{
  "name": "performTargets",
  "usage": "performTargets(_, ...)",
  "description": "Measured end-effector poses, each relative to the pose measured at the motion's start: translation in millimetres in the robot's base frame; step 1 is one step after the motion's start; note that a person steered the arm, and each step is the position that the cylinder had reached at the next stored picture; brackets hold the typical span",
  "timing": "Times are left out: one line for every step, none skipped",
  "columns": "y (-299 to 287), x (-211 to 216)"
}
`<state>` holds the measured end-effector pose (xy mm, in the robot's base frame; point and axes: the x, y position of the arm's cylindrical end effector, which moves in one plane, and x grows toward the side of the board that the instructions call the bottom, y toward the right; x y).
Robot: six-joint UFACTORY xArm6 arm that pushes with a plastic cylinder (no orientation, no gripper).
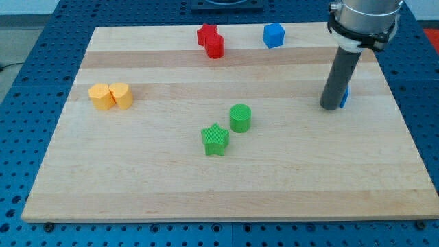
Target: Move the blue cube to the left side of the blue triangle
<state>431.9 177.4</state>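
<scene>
A blue cube [273, 35] sits near the view's top, right of centre. A second blue block [344, 96], mostly hidden behind the rod, shows as a sliver at the view's right; its shape cannot be made out. My tip [330, 107] rests on the board right against that hidden blue block's left side, well below and to the right of the blue cube.
Two red blocks [211, 41] touch each other at the top centre. Two yellow blocks [110, 96] sit side by side at the left. A green star [215, 139] and a green cylinder [240, 117] lie in the middle. The wooden board [137, 178] ends on blue pegboard.
</scene>
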Motion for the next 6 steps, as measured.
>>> performTargets(0,33)
performTargets(40,38)
performTargets(78,25)
performTargets(107,-30)
performTargets(107,-99)
performTargets(107,-160)
